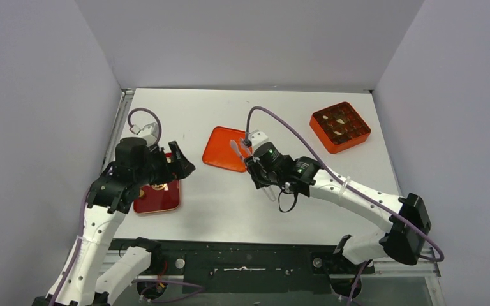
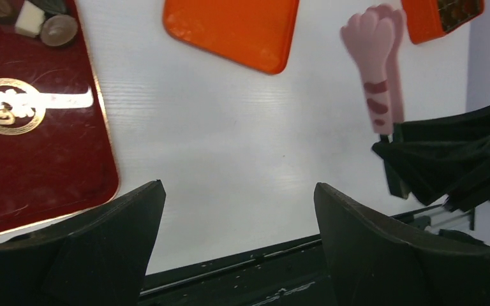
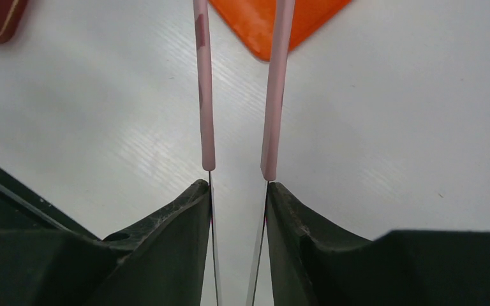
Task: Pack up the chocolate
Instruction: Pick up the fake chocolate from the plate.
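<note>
On the left side of the top view, a dark red tray (image 1: 163, 199) lies on the white desk (image 1: 242, 207). The left gripper (image 1: 182, 160) hangs just by the tray's upper right corner. Its jaws are wide apart and hold nothing. White desk shows between them in the left wrist view. In that same view, a few bits of chocolate (image 2: 29, 18) sit on the red tray at the upper left of the frame. One bit is pale and one is brown. A round gold mark (image 2: 6, 105) is on the tray below them.

In the middle of the top view, a flat orange lid (image 1: 220, 153) lies on the desk. Just to its right is the right gripper (image 3: 237, 185). It is pinched on the pink tongs (image 3: 204, 95). The tongs' two thin arms stand a little apart and point toward the lid. Their ends look like little paws in the left wrist view.

At the upper right of the top view sits an orange box (image 1: 322, 136), well apart from both grippers. More chocolate lies inside it, dark bits and pale bits in small squares.
</note>
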Robot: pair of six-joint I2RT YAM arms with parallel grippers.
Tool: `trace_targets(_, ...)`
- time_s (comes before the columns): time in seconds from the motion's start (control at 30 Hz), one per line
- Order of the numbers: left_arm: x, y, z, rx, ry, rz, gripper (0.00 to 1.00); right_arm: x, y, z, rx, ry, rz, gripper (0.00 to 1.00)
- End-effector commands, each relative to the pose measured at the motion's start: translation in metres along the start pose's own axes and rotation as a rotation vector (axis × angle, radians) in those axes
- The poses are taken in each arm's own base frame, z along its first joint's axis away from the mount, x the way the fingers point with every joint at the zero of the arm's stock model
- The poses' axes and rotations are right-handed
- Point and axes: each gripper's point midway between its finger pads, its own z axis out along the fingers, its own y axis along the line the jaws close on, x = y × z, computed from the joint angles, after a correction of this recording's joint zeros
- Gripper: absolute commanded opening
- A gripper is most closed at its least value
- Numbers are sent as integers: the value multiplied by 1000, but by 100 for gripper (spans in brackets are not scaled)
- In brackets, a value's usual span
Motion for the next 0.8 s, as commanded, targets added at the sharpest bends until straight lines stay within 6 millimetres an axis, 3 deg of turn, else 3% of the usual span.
trace_targets(0.0, -43, -58, 0, 246, -102, -52, 85, -39, 52, -26, -128, -149, -42, 35)
trace_targets(0.13, -54, -71, 9, 302, -112, -66, 86, -46, 88, -36, -170, -178, -120, 36)
trace_targets(0.27, -41, -58, 32, 262, -57, -72, 86, -55, 111, -46, -207, -206, -151, 35)
trace_targets(0.4, -14, -33, 48, 159, 43, -62, 86, -65, 116, -60, -225, -229, -138, 36)
trace_targets(0.5, 5, -10, 48, 62, 94, -51, 86, -72, 116, -71, -232, -251, -133, 36)
trace_targets(0.77, 14, 5, 38, 6, 73, -54, 85, -74, 116, -70, -221, -238, -153, 36)
